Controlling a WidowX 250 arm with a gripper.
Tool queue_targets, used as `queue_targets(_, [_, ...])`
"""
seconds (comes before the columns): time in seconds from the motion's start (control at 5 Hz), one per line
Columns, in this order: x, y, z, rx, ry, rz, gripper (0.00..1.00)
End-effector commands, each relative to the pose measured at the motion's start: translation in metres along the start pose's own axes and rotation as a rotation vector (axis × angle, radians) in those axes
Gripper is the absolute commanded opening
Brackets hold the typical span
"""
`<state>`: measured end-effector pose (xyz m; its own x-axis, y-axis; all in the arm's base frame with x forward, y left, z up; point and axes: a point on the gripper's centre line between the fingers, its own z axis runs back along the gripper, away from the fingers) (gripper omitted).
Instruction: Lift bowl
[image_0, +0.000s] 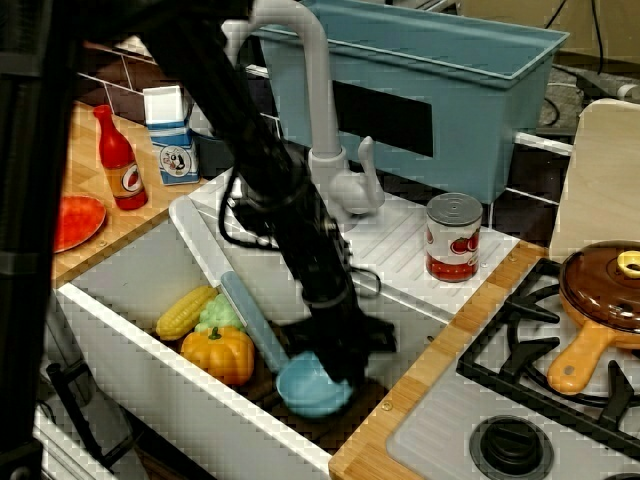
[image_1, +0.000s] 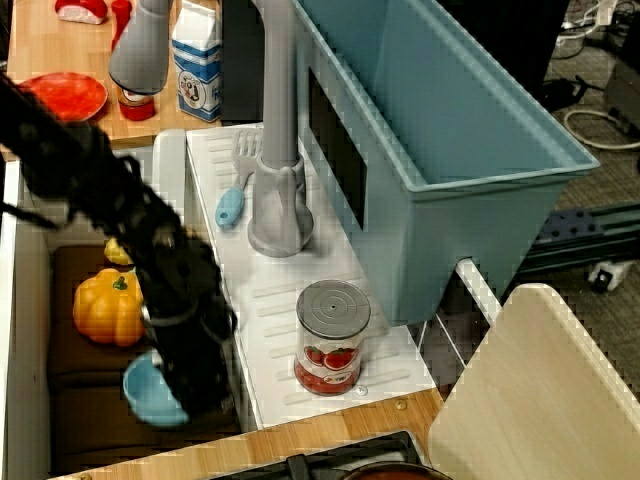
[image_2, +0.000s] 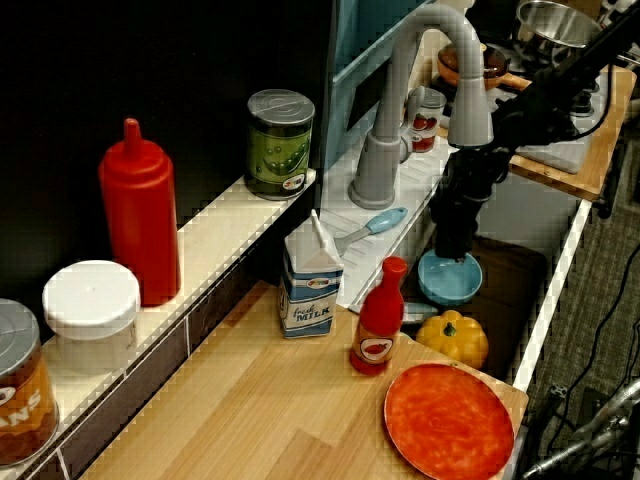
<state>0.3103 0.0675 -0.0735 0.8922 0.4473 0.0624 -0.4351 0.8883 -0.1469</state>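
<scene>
Reaching down into the sink (image_0: 120, 300), the black arm is bringing its gripper (image_0: 340, 372) onto the far rim of the light-blue bowl (image_0: 312, 388), which is sitting low in the basin over the dark floor, just beside the toy pumpkin (image_0: 220, 353) and near the corn (image_0: 184, 311). Judging by this, the approach is looking finished and a grasp is either being taken or already made, while the lifting itself is looking not yet done: in the view from the counter the bowl is appearing level and down among the other toys, though whether its foot is touching the sink floor is not something I am able to settle. The fingers are blending into the black arm in every view, so how wide the pincer is standing, and whether it is truly pinching the rim, I cannot tell. The arm is also covering part of the bowl's rim and interior.
</scene>
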Motion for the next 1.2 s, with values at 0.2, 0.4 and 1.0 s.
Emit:
queue_targets(0.2, [-0.007,0.017,0.079,-0.076,-0.087,0.004,0.0])
queue_targets(0.4, [-0.014,0.021,0.103,-0.114,-0.107,0.016,0.0])
queue_targets(1.0, [-0.028,0.007,0.155,-0.174,-0.06,0.033,0.0])
